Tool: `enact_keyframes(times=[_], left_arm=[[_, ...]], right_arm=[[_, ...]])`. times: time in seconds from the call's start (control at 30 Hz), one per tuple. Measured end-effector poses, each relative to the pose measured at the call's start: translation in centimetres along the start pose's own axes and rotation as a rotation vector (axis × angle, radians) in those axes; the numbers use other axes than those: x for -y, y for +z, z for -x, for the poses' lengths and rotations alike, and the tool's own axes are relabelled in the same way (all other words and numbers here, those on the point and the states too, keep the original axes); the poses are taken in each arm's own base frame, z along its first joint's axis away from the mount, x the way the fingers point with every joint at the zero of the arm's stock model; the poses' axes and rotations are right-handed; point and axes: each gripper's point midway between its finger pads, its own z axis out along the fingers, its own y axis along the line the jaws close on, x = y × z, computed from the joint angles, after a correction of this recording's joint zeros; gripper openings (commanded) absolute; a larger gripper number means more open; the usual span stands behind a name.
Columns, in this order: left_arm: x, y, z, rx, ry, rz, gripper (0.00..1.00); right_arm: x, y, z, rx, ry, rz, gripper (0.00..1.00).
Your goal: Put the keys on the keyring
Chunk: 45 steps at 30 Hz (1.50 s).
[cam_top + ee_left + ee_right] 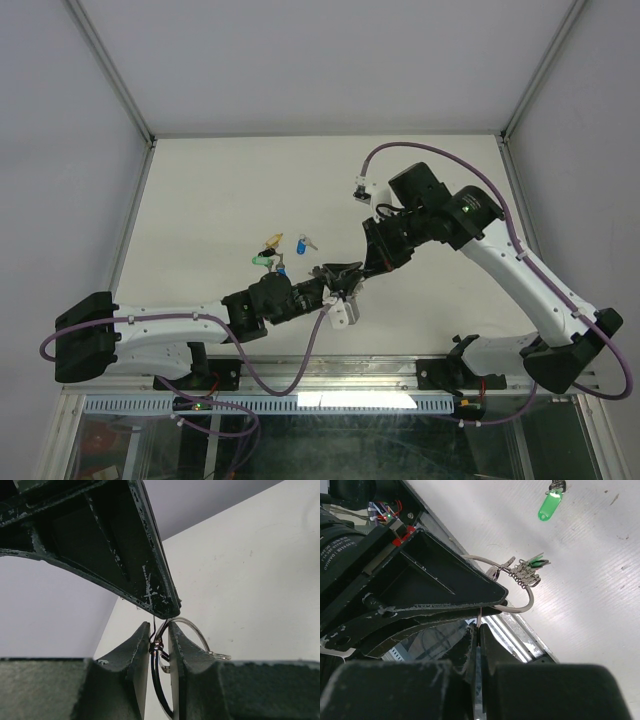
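Left gripper (159,631) clamps keyring (192,625), mid-frame in top view, small bunch already on it. Right gripper (479,635) pinched on thin metal strip; we cannot tell if key. Four keys (262,260) loose on table (200,200), upper left of grippers; we judge threading mostly ahead.

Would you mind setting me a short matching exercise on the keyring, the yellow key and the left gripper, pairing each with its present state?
Things:
1. keyring
2. yellow key
3. left gripper

States:
A. lying loose on the table
B. shut
C. clamped between gripper fingers

Pairs: 1-C, 2-A, 3-B
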Motion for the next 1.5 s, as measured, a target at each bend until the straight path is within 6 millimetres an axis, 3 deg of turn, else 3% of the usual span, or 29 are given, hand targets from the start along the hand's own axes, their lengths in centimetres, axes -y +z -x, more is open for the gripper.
enact_keyframes(times=[0.13, 0.2, 0.4, 0.57, 0.93, 1.33, 1.5], left_arm=[[0.0, 0.0, 0.0, -0.003, 0.006, -0.002, 0.00], [0.0, 0.0, -0.1, -0.005, 0.009, -0.004, 0.00], [0.0, 0.0, -0.2, -0.012, 0.002, 0.000, 0.00], [-0.5, -0.1, -0.3, -0.021, -0.024, 0.028, 0.00], [-1.3, -0.8, -0.9, -0.045, -0.169, 0.118, 0.00], [-1.9, -1.2, -0.9, -0.054, -0.270, 0.169, 0.00], [-2.1, -1.3, -1.1, -0.062, -0.278, 0.182, 0.00]], right_arm=[[0.0, 0.1, -0.1, -0.008, 0.003, -0.001, 0.00], [0.0, 0.1, -0.2, -0.011, 0.005, 0.000, 0.01], [-0.1, 0.1, 0.0, -0.003, -0.006, 0.006, 0.37], [-0.1, -0.6, 0.9, 0.063, -0.026, -0.010, 0.45], [1.0, -3.7, 2.1, 0.357, -0.040, -0.127, 0.46], [1.0, -2.8, 3.6, 0.447, -0.004, -0.095, 0.45], [0.8, -1.9, 4.1, 0.435, 0.008, -0.065, 0.39]])
